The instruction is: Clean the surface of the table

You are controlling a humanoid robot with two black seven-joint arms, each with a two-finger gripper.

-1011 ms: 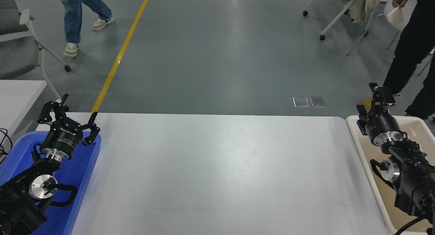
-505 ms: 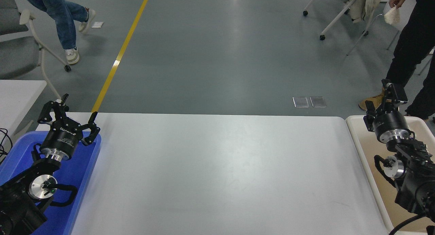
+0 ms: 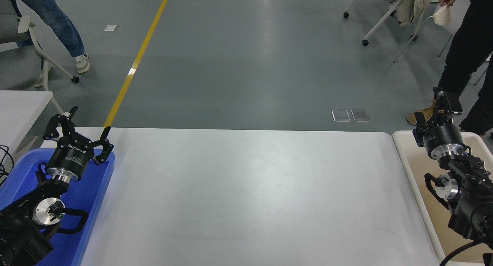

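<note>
The table surface (image 3: 246,189) is a wide matte white top with rounded corners, and nothing lies on it. My left gripper (image 3: 90,120) is parked open over a blue bin at the table's left end, holding nothing. My right gripper (image 3: 446,100) hangs above the far end of a beige bin at the table's right end, pointing away from me. It is seen edge-on, so its state does not show.
The blue bin (image 3: 96,189) and beige bin (image 3: 416,169) flank the table. A smaller white tabletop (image 3: 19,108) lies at the far left. A person in black (image 3: 466,54) stands past the right corner holding a white wad (image 3: 442,16). Another person (image 3: 57,23) and wheeled chairs (image 3: 23,62) are beyond.
My right arm has shifted right and a little farther away over the beige bin. The person in jeans has walked left. The hand with the white wad has risen slightly.
</note>
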